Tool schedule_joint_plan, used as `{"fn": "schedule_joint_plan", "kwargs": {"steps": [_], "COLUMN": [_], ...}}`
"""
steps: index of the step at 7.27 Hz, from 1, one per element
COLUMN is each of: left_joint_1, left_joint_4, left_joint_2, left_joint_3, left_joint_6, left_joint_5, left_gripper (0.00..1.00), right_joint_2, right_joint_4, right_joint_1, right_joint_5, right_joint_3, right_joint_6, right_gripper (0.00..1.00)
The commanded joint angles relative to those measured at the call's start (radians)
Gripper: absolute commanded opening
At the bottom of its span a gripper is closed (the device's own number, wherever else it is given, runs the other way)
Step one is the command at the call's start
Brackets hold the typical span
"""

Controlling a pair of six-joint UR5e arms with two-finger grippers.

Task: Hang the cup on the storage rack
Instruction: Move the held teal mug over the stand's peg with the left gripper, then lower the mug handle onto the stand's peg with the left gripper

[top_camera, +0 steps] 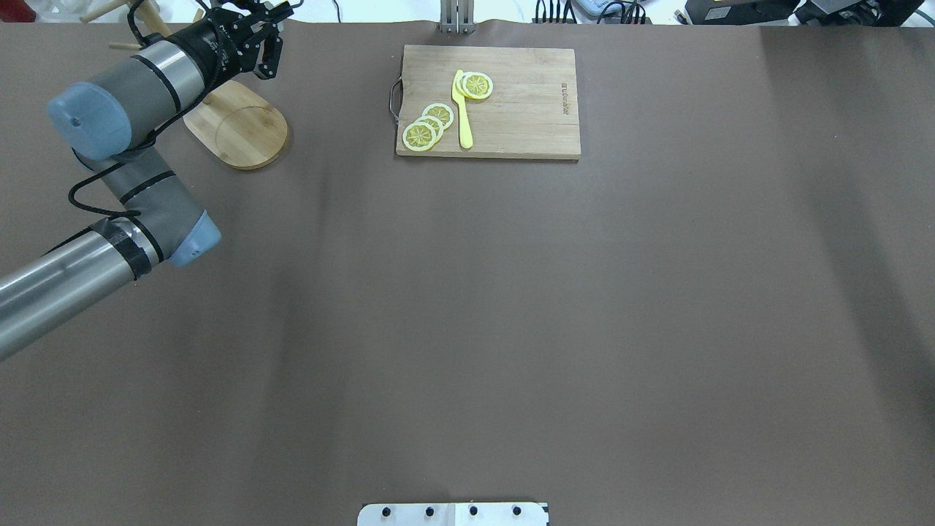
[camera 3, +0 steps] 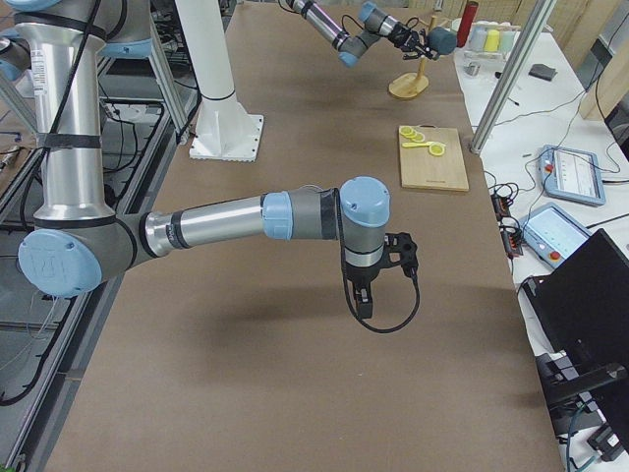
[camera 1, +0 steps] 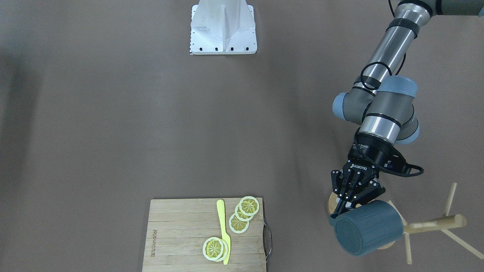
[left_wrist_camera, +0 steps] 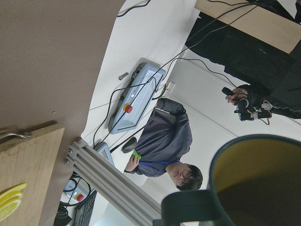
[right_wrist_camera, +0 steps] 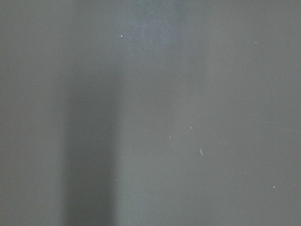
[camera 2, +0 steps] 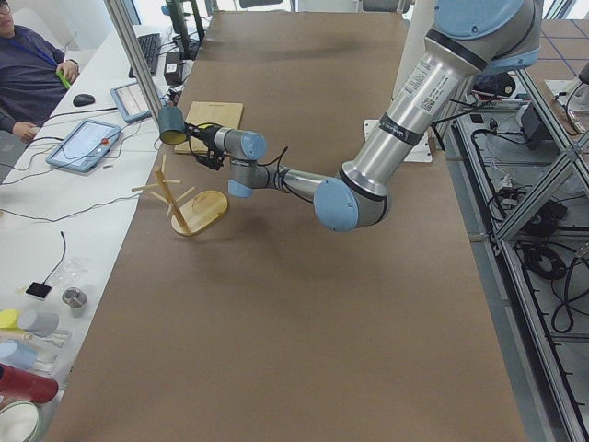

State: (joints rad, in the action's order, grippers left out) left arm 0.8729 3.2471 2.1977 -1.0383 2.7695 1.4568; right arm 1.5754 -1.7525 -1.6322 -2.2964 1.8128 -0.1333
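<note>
One cup [camera 1: 368, 228] is in the air at the far left corner of the table, clamped at its handle by the left gripper [camera 1: 346, 209]. It lies on its side straight out from the fingertips, its flat bottom turned away from the wrist. The left wrist camera shows its yellowish inside and dark handle close up. From the table's left end, the cup [camera 2: 171, 124] is above the top pegs of the rack [camera 2: 189, 198] and touches none of them. From above, the rack's oval base [top_camera: 237, 124] lies just beside the arm's wrist.

The right gripper [camera 3: 398, 254] hangs over bare table, well apart from the cup, and I cannot tell whether it is open or closed.

A cutting board [camera 1: 170, 234] lies to the right of the rack, carrying lemon slices [camera 1: 249, 206] and a yellow knife [camera 1: 224, 230]. A person [camera 2: 28, 74] sits at a desk beyond the far edge.
</note>
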Motion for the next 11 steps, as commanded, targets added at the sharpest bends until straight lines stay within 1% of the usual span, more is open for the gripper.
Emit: {"fn": "schedule_joint_plan", "kwargs": {"steps": [1, 3, 6, 11], "left_joint_1": [0.004, 0.014, 0.031, 0.066], "left_joint_4": [0.112, 0.159, 0.192, 0.192], "left_joint_2": [-0.035, -0.036, -0.035, -0.033], "left_joint_3": [0.027, 0.075, 0.11, 0.164], "left_joint_6": [-0.028, -0.028, -0.028, -0.028], "left_joint_5": [0.043, 0.048, 0.05, 0.068], "left_gripper": [0.0, 0.0, 0.0, 0.0], "right_joint_2": [0.0, -0.011, -0.011, -0.011], "right_joint_4": [0.001, 0.001, 0.001, 0.001], "right_joint_1": [0.0, 0.0, 0.0, 0.0], "right_joint_5": [0.0, 0.0, 0.002, 0.002], "right_joint_3": [0.0, 0.0, 0.005, 0.005], "right_joint_6": [0.001, 0.012, 0.015, 0.015], "right_gripper": [1.0, 1.0, 1.0, 1.0]}}
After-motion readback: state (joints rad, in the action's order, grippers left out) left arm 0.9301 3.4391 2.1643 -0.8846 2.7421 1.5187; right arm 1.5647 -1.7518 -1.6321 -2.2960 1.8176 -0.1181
